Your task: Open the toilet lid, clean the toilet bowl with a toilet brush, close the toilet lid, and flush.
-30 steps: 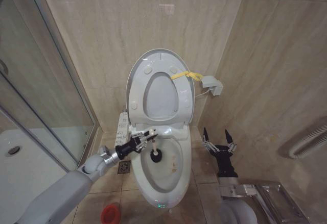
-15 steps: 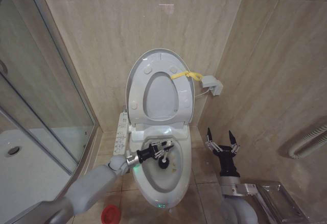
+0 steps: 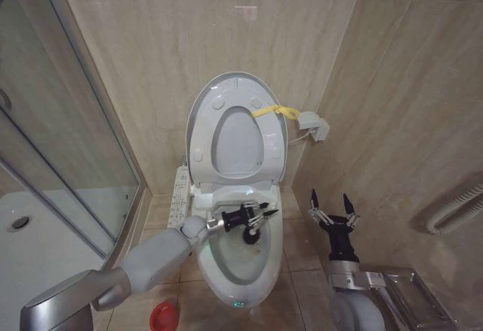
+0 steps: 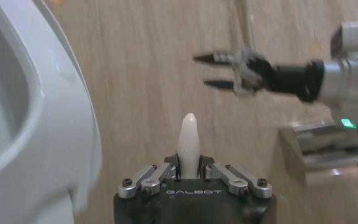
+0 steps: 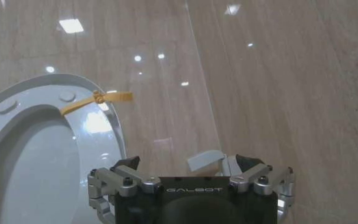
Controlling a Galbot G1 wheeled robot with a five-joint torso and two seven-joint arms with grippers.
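The toilet brush (image 3: 254,232) sits inside the toilet bowl (image 3: 272,271), its black bristle head low against the right inner wall, just beside a brownish stain. The left gripper (image 3: 260,214) reaches across the bowl from the robot's left and is closed around the brush's slim cream handle. The left wrist view makes that grip plain: the rounded handle end (image 4: 187,135) sticks out between the clamped fingers (image 4: 147,177), a detail too small to read from the head camera. That same view also catches the right gripper (image 4: 215,71) farther off against the beige wall, its two dark fingers spread apart and holding nothing.

From the head view, the right gripper (image 3: 333,207) stands beside the bowl's right side, pointing up, fingers parted in a V and empty. Behind the bowl, the toilet lid (image 3: 202,112) is raised upright against the wall with the ring-shaped seat (image 3: 268,150) folded up against it. A yellow strap (image 3: 275,110) is tied at the lid's right edge; the right wrist view shows it too (image 5: 98,99), along with two round bumpers on the seat's underside.

One small green light (image 3: 238,303) glows on the bowl's front. One red cup-shaped holder (image 3: 163,317) stands on the tiled floor to the bowl's left, near the glass shower door (image 3: 45,157).
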